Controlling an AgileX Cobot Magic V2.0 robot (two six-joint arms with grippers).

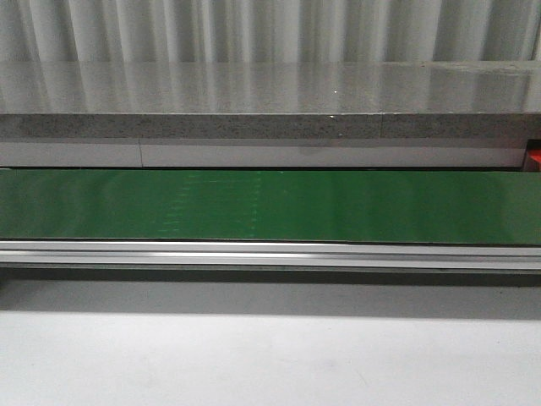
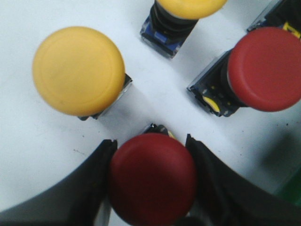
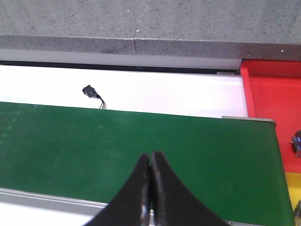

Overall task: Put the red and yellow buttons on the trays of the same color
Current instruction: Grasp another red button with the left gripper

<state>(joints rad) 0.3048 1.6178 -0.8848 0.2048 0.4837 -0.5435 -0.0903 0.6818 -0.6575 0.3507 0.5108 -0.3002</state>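
Note:
In the left wrist view my left gripper (image 2: 151,155) is shut on a red button (image 2: 153,178), with a black finger pressed to each side of its round cap. Around it on the white surface stand a yellow button (image 2: 78,70), another red button (image 2: 265,68) and a second yellow button (image 2: 190,7) at the frame's edge. In the right wrist view my right gripper (image 3: 150,157) is shut and empty above the green conveyor belt (image 3: 70,150). A red tray (image 3: 273,101) lies past the belt's end. Neither gripper shows in the front view.
The front view shows the green belt (image 1: 270,207) with its metal rail (image 1: 270,254), a grey stone ledge (image 1: 270,93) behind and a white table (image 1: 270,355) in front. A small black connector (image 3: 89,90) with wires lies on the white strip behind the belt.

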